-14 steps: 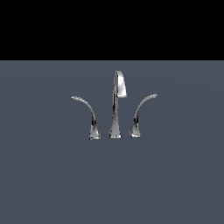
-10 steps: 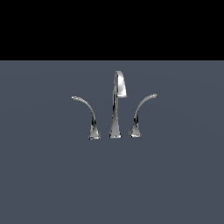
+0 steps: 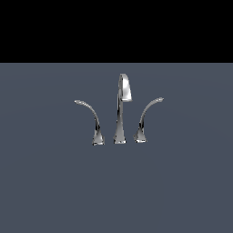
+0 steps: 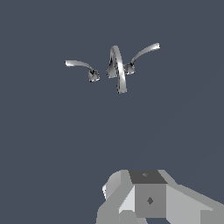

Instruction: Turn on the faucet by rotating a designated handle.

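The chrome faucet stands on a dark grey surface, its tall central spout ending in a broad bent-over head. The handle is the lever on the exterior view's right, arcing outward with its tip slanting upward. The mirrored lever on the exterior view's left has a flat, drooping tip. The wrist view looks down on the faucet, the handle and the other lever from a distance. Only the grey body of my gripper shows there, far from the faucet. Its fingers are out of sight.
The flat dark grey surface stretches all around the faucet. A black background lies beyond its far edge. The arm does not appear in the exterior view.
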Robot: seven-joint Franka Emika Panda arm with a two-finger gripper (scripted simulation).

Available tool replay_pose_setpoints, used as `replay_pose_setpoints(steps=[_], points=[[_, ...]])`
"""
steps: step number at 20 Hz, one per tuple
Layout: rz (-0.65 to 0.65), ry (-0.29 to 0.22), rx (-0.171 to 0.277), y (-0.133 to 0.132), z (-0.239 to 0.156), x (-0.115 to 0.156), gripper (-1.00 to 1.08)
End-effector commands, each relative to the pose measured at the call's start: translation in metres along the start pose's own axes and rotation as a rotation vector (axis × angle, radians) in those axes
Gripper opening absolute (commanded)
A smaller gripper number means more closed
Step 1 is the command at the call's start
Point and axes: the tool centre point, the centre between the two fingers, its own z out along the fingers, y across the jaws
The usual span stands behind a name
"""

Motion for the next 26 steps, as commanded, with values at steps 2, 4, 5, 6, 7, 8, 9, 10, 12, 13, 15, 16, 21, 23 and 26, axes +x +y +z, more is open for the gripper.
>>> replay_pose_setpoints(steps=[2, 4, 5, 6, 7, 8, 9, 10, 12, 13, 15, 16, 21, 23, 26], points=[[0.06, -0.001, 0.002, -0.005, 0.013, 0.013, -1.0], [0.103, -0.001, 0.003, -0.008, 0.022, 0.023, -1.0], [0.127, -0.001, 0.004, -0.009, 0.027, 0.028, -1.0], [0.151, -0.001, 0.005, -0.011, 0.032, 0.034, -1.0], [0.177, -0.001, 0.006, -0.012, 0.038, 0.04, -1.0], [0.203, -0.001, 0.007, -0.013, 0.043, 0.046, -1.0], [0.231, -0.001, 0.008, -0.014, 0.049, 0.053, -1.0], [0.258, -0.001, 0.009, -0.015, 0.055, 0.059, -1.0], [0.312, -0.002, 0.01, -0.017, 0.067, 0.072, -1.0], [0.34, -0.002, 0.011, -0.017, 0.072, 0.079, -1.0], [0.395, -0.002, 0.013, -0.017, 0.084, 0.092, -1.0], [0.422, -0.002, 0.014, -0.017, 0.09, 0.099, -1.0], [0.56, -0.002, 0.018, -0.014, 0.119, 0.132, -1.0], [0.616, -0.002, 0.02, -0.011, 0.131, 0.146, -1.0], [0.699, -0.003, 0.022, -0.005, 0.148, 0.165, -1.0]])
